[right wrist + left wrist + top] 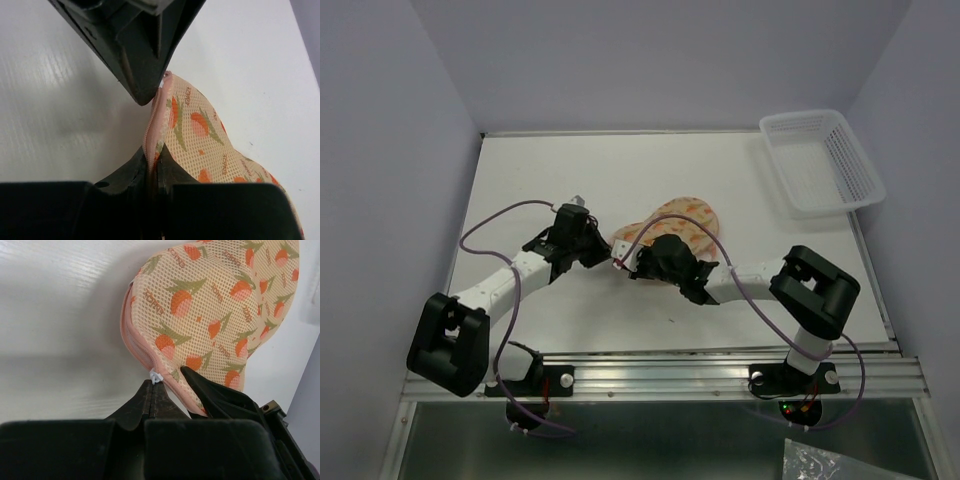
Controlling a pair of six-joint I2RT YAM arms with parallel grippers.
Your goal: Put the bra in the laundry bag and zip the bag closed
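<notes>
The laundry bag (680, 215) is a cream-peach mesh case with orange print and pink edging, in the middle of the white table. It fills the upper right of the left wrist view (215, 310). My left gripper (152, 383) is shut on the small white zip pull (155, 376) at the bag's edge. My right gripper (154, 162) is shut on the bag's pink zip edge (152, 135), just beside the left gripper. In the top view both grippers meet at the bag's near left end (620, 255). The bra is hidden from view.
A white plastic lattice basket (820, 160) stands at the table's far right corner. Purple walls close in the left, back and right sides. The arms' cables loop over the table near the bag.
</notes>
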